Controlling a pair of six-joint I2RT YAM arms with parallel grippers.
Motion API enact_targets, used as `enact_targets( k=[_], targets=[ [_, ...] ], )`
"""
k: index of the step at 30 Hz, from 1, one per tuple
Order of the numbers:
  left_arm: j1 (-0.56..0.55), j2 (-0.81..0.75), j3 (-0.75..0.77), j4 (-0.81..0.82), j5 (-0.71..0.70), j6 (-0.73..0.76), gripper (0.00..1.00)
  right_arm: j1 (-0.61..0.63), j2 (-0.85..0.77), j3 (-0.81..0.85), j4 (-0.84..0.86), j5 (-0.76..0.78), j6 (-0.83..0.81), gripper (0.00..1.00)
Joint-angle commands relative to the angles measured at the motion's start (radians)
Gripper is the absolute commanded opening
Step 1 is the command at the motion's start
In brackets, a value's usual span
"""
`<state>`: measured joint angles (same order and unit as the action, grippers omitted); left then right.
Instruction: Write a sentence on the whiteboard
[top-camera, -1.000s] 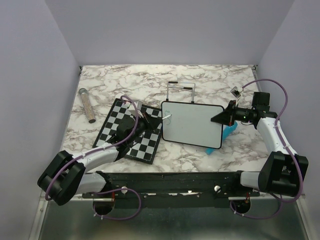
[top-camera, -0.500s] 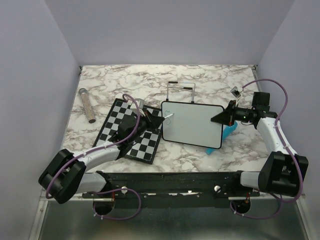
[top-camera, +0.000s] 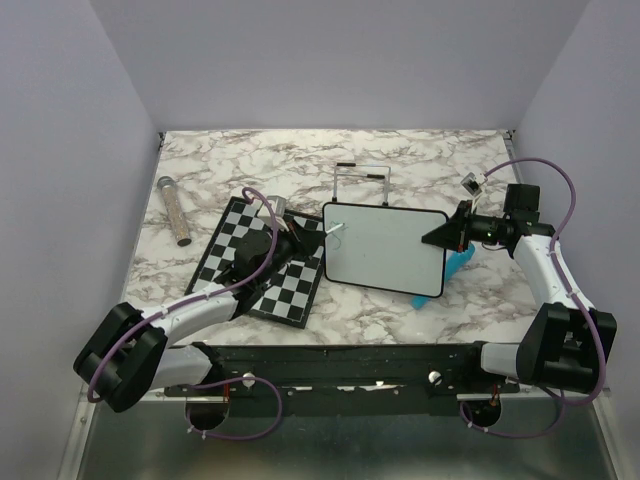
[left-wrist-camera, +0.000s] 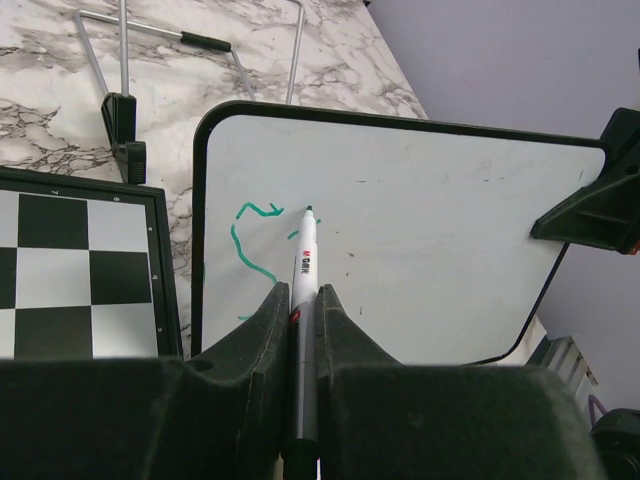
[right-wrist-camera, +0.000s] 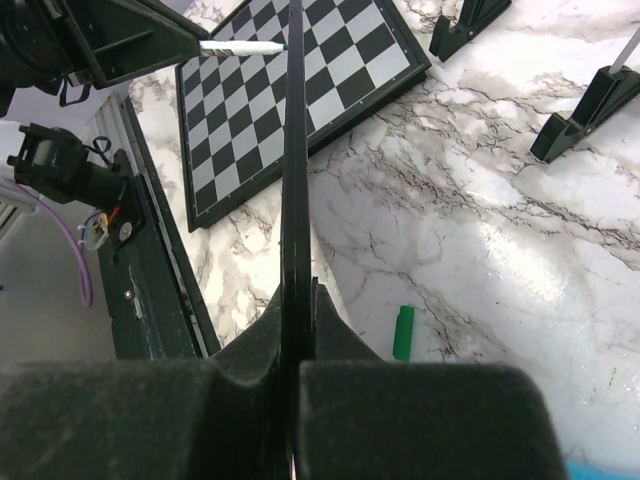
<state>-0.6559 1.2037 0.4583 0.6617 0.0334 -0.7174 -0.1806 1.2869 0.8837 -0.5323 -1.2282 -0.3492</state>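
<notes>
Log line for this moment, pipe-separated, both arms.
left gripper: shut on marker | marker tip: at whiteboard, near left edge | right gripper: shut on whiteboard's right edge | sentence: few teal strokes

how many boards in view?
2. The chessboard lies flat at left. The whiteboard is just right of it, its right edge clamped by the right gripper. No other board shows; none looks hidden.

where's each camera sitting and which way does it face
Top external: above, behind the bases, looking down at the table; both arms show.
Left wrist: looks along the left gripper and its marker at the whiteboard.
Right wrist: looks along the whiteboard's edge, clamped in the right gripper, toward the chessboard.
Wrists share: whiteboard, marker, chessboard.
</notes>
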Motion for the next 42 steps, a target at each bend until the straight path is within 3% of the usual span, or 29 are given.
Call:
enact_targets(
  k=[1, 34, 42],
  targets=[
    [0.002, 0.022, 0.036, -0.011, -0.026, 0.024, 0.0, 0.004, 0.002, 0.006, 0.022, 0.047, -0.051, 0.0],
    [0.006, -0.02, -0.021, -0.174, 0.066, 0.012, 0.0, 0.004, -0.001, 0.006, 0.023, 0.045, -0.048, 0.01],
    [0.006, -0.015, -0.038, -0.137, 0.109, 0.001, 0.0, 0.004, -0.008, 0.006, 0.023, 0.044, -0.047, 0.0]
  ],
)
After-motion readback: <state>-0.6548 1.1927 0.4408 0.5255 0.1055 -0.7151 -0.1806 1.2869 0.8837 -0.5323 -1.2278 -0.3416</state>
